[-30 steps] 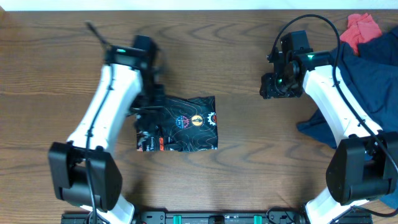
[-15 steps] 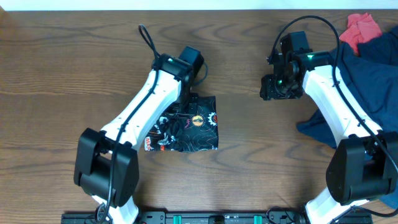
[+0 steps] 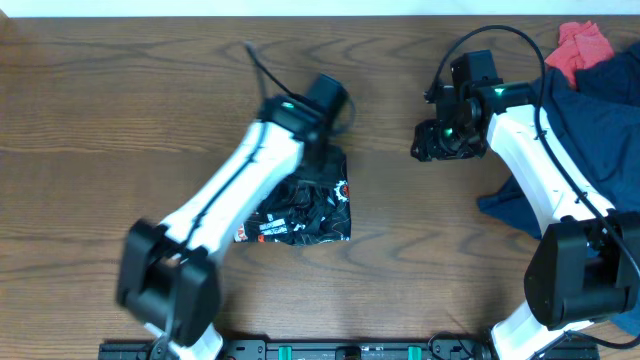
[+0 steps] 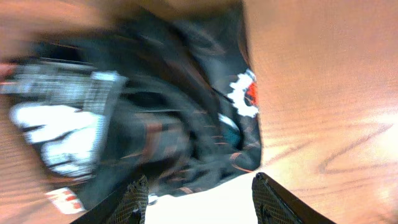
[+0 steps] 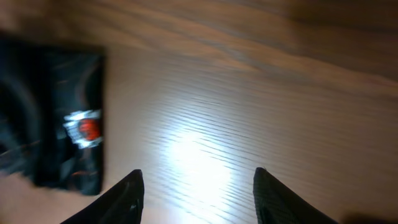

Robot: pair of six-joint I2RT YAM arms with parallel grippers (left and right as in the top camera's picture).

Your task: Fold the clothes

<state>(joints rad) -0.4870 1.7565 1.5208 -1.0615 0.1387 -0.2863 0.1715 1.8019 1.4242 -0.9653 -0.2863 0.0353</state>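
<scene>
The wooden tabletop (image 3: 90,120) carries a heap of navy-blue cloth (image 3: 600,120) at its right edge. Near the middle lies the black jersey (image 3: 300,215), still rumpled and bunched up, crest and white lettering facing up, partly under the left arm (image 3: 240,190).

I judge the jersey light, limp and a little slick, as sports fabric tends to be. Its layers would slide or spring open if dragged, so the hold belongs on an edge or corner, pinching every layer together.

The left hand (image 4: 200,200) hangs over the jersey's edge near the crest, fingers spread wide with nothing between them. They do not touch the cloth. The right hand (image 5: 200,194) is likewise spread wide and empty, above bare wood to the jersey's right, apart from it.
</scene>
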